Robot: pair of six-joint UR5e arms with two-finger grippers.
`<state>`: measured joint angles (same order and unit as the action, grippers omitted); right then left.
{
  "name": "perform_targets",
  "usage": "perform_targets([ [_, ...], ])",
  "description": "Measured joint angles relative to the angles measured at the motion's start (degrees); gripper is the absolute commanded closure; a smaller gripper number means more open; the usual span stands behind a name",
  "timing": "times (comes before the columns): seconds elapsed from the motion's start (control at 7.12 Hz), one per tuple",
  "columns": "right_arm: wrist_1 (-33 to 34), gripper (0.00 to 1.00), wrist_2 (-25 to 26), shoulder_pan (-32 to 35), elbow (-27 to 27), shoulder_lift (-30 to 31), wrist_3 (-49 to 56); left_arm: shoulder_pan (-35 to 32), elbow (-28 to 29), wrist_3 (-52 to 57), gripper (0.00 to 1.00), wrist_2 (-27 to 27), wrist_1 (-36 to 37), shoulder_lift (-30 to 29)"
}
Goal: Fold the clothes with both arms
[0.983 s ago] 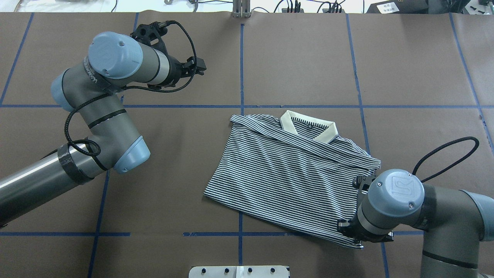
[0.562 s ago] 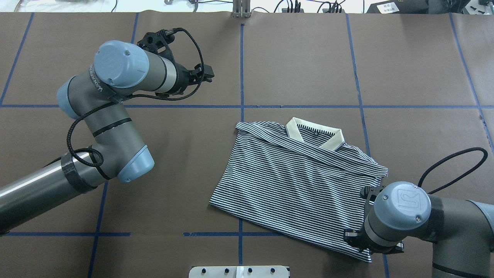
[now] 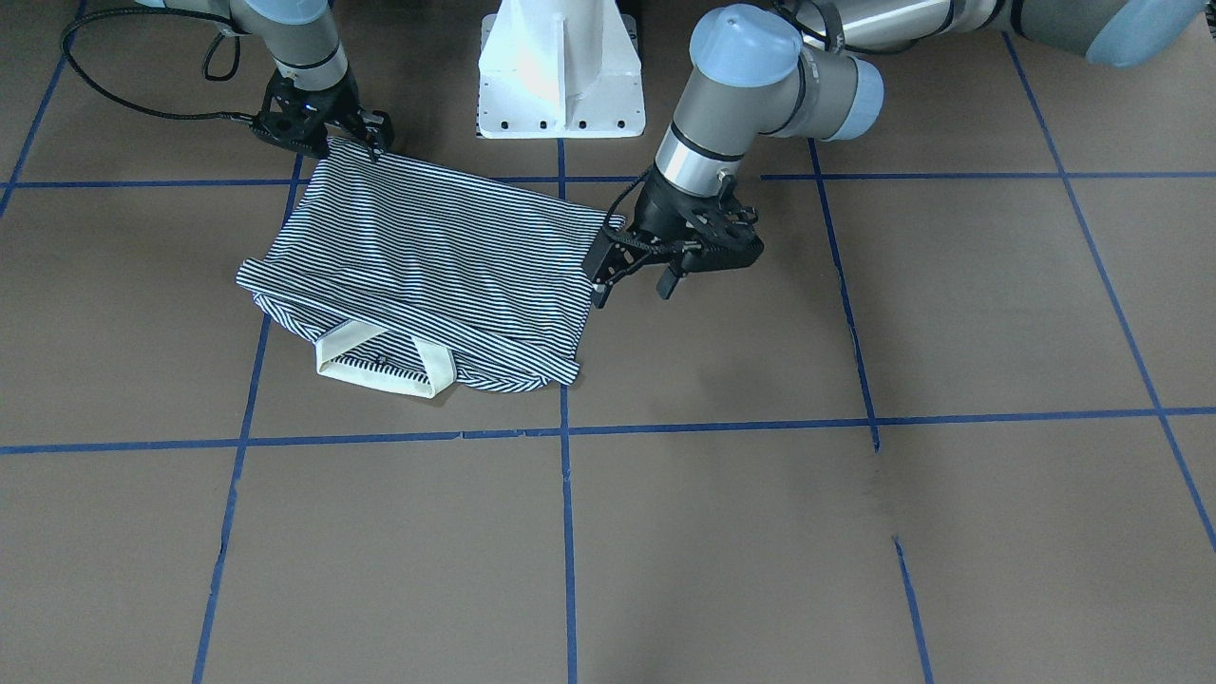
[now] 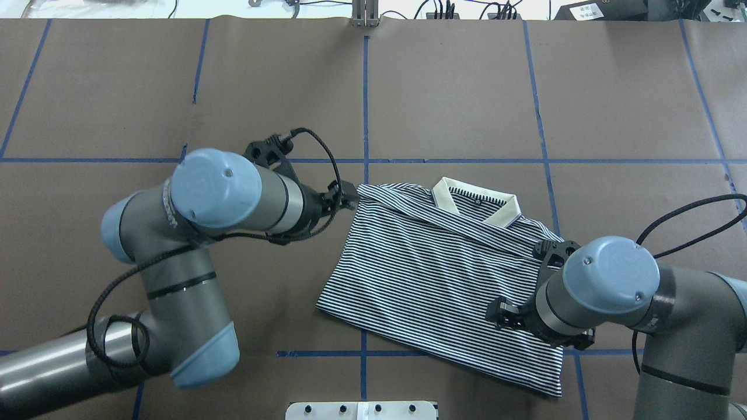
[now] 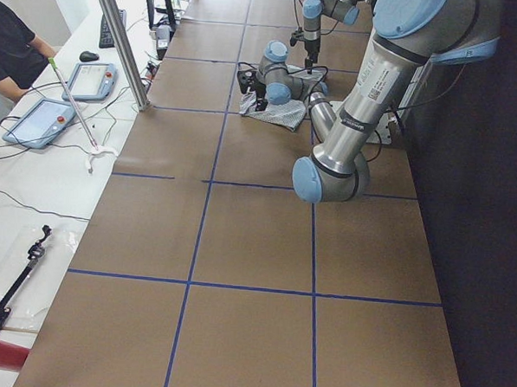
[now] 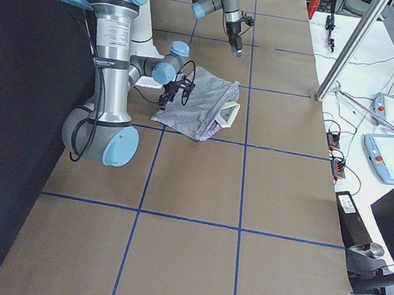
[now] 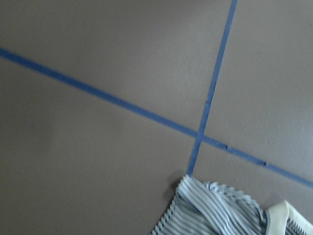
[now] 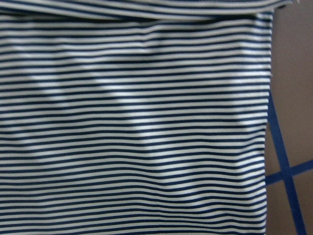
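Left pincer (image 3: 632, 285) beside shirt (image 3: 427, 256) edge, but well above it.

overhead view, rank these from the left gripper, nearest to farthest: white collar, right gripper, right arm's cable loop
1. White collar, along the shirt's top edge, just right of the left gripper.
2. Right gripper, over the shirt's lower right part.
3. Right arm's cable loop, by the view's far right edge.

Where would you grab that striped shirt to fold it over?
Probably the shoulder corner left of the collar. The shirt lies flat, but folded-over cloth makes a thicker lip there. Come in low from the bare table side, where the left gripper hovers open.
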<state>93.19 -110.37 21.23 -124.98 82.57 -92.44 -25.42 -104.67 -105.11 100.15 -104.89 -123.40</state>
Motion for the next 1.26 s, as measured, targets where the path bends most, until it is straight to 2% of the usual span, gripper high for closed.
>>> perform_targets([
  [0.14,-0.11,0.00,-0.52,2.67,-0.15,-2.12,3.32,4.69,-2.24,-6.48,0.02,-2.57,4.70,0.23],
  [0.42,-0.56,0.00,-3.76,8.81,-0.21,-6.58,8.45,11.02,-2.56,-15.92,0.03,-6.90,11.30,0.14],
  [0.7,-0.74,0.00,-6.84,12.32,0.05,-9.17,9.48,12.33,0.09,-18.12,0.04,-9.74,12.75,-0.14],
  [1.26,-0.77,0.00,-7.29,13.54,0.43,-10.04,9.65,12.50,3.54,-18.31,0.09,-11.26,12.79,-0.92],
])
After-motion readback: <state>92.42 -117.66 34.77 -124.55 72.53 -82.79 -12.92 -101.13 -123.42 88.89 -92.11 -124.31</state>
